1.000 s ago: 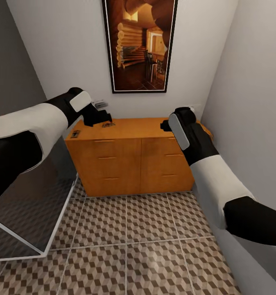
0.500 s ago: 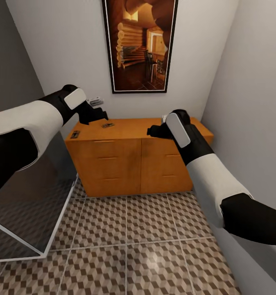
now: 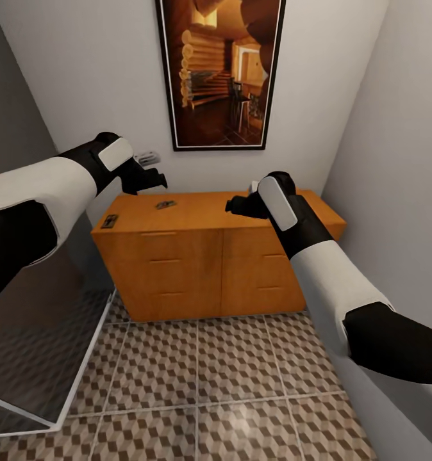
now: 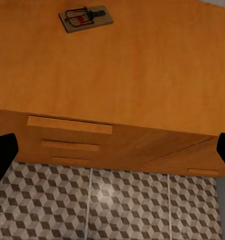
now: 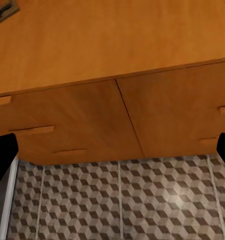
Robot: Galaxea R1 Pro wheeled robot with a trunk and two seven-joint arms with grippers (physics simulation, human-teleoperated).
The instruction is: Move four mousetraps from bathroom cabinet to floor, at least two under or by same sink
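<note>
The orange-brown cabinet (image 3: pixel 203 262) stands against the far wall. Two mousetraps lie on its top: one (image 3: pixel 165 205) left of the middle, one (image 3: pixel 109 221) at the front left corner. My left gripper (image 3: pixel 153 180) hovers above the top, in front of the middle trap. It is open, its dark fingertips (image 4: pixel 2 156) wide apart, and the trap (image 4: pixel 86 18) lies ahead of them. My right gripper (image 3: pixel 237 205) hangs over the top's middle, also open, its fingertips (image 5: pixel 2 155) spread with nothing between them. A trap's corner (image 5: pixel 2 11) shows. The bathroom sink is out of view.
The cube-patterned bathroom floor (image 3: pixel 197 365) spreads in front of the cabinet. A white-framed glass panel (image 3: pixel 56 358) stands at the left. A framed picture (image 3: pixel 219 70) hangs above the cabinet, and a grey wall (image 3: pixel 395 192) closes the right side.
The right gripper swung left over the cabinet's middle and the left gripper rose a little. The view has shifted, and the cabinet now looks larger and closer.
</note>
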